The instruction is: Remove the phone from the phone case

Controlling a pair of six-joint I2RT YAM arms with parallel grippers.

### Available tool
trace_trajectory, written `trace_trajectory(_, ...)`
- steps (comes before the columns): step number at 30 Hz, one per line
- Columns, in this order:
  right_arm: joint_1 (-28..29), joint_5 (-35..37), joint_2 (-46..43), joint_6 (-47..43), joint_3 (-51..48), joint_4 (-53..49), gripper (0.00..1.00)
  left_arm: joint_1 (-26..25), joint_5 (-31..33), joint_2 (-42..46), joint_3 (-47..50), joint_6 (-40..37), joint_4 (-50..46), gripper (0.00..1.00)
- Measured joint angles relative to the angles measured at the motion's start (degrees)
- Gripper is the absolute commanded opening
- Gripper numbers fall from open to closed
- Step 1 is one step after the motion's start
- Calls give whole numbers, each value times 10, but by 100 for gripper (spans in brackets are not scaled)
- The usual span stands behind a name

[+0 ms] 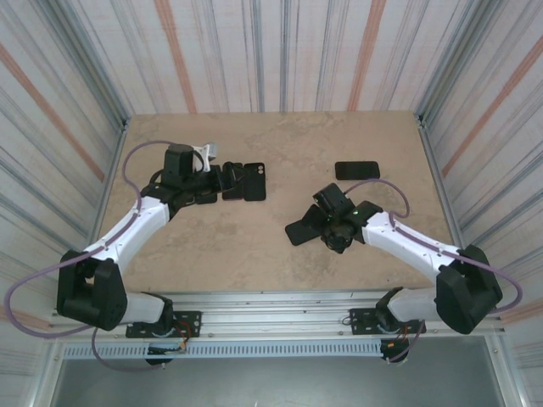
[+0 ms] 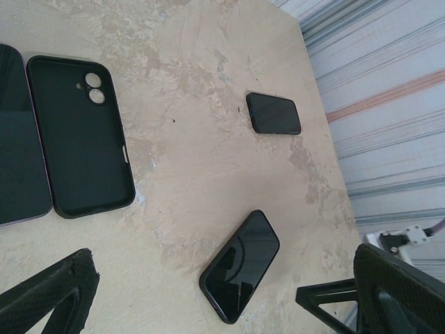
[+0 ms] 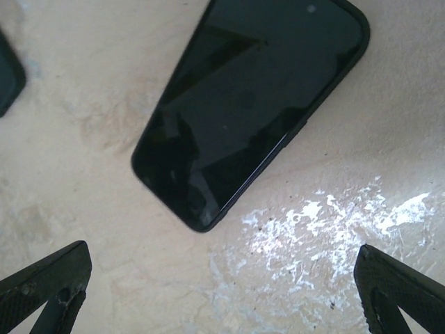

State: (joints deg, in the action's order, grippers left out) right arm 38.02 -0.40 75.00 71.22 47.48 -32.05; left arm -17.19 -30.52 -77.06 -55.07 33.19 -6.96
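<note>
An empty black phone case (image 2: 80, 136) lies inside up on the table, its camera holes showing. A dark phone (image 2: 17, 139) lies flat right beside it, screen up. In the top view the case (image 1: 255, 181) and phone (image 1: 233, 183) sit just ahead of my left gripper (image 1: 219, 181), which is open and holds nothing (image 2: 222, 299). A second dark phone (image 3: 250, 104) with a black rim lies at an angle at mid-table (image 1: 301, 231). My right gripper (image 1: 331, 219) hovers over its near end, open and empty (image 3: 222, 292).
A third small dark phone (image 1: 356, 170) lies flat at the far right of the table (image 2: 273, 113). Striped walls close in the tan table (image 1: 212, 246) on three sides. Bare tabletop lies between the two arms.
</note>
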Motion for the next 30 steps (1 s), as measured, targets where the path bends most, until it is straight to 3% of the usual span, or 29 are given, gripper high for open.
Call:
trace_trajectory(13,-2,5,91,33,-10,81,99,4,-15,-3,17,0,12,98)
trace_trajectory(30,-14,6,186,29,52,99,99,9,-27,-12,23,3,12,97)
